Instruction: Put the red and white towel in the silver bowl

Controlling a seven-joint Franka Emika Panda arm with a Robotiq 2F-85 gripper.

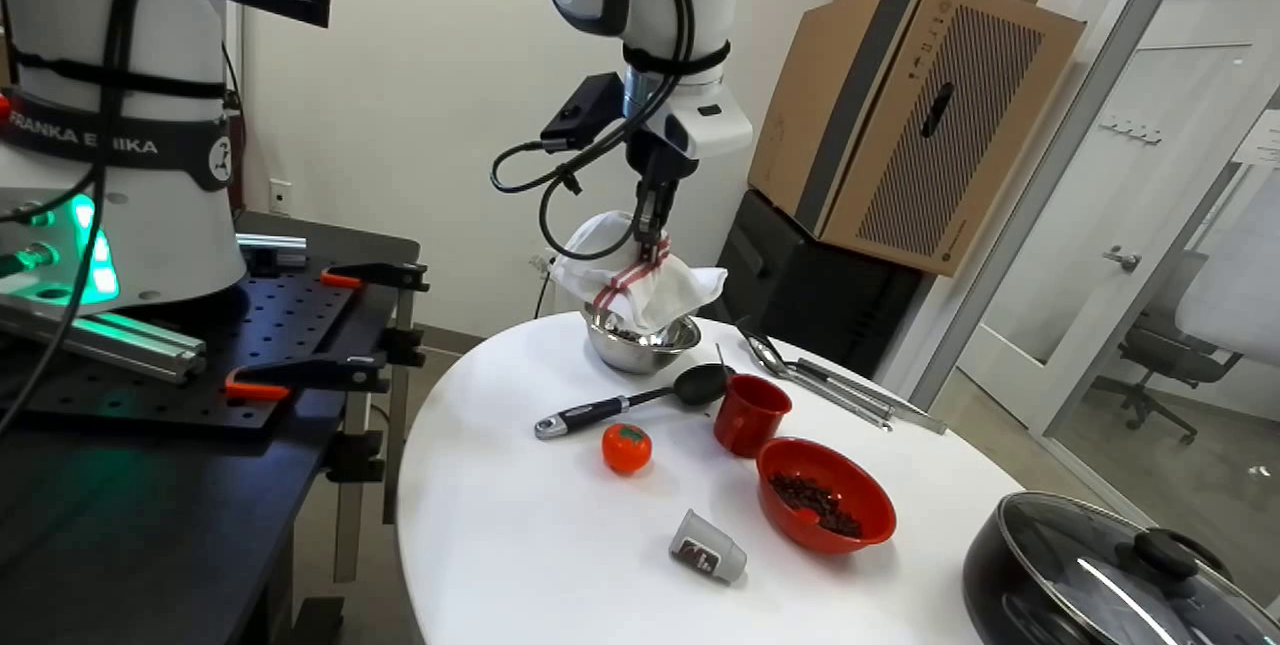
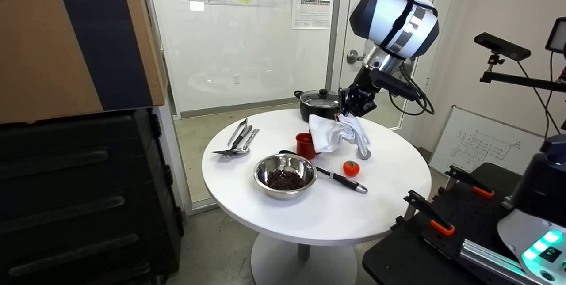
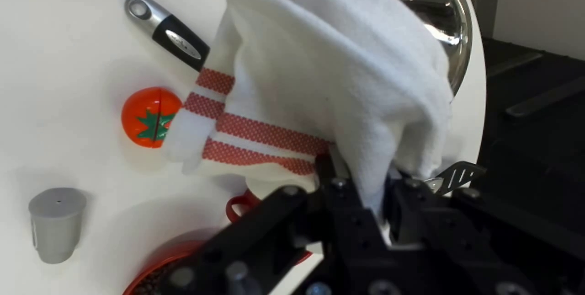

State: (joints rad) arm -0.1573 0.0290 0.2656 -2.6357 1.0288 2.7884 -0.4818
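Note:
My gripper (image 1: 650,247) is shut on the red and white towel (image 1: 620,265), which hangs from it in the air. The towel also shows in an exterior view (image 2: 338,134) and fills the middle of the wrist view (image 3: 311,66); its cloth is pinched between the fingertips (image 3: 361,167). The shiny silver bowl (image 2: 283,195) stands on the table near its edge with dark beans inside. In an exterior view the towel overlaps the bowl (image 1: 632,355), but in another exterior view towel and bowl are apart. In the wrist view the towel partly hides the bowl (image 3: 462,25).
On the round white table (image 1: 520,545) are a red cup (image 1: 752,413), a black ladle (image 1: 600,412), a toy tomato (image 1: 627,448), a grey cup (image 1: 708,547) and a red bowl (image 1: 825,495) with beans. Utensils (image 2: 239,141) and a dark lidded pot (image 2: 319,106) stand further out.

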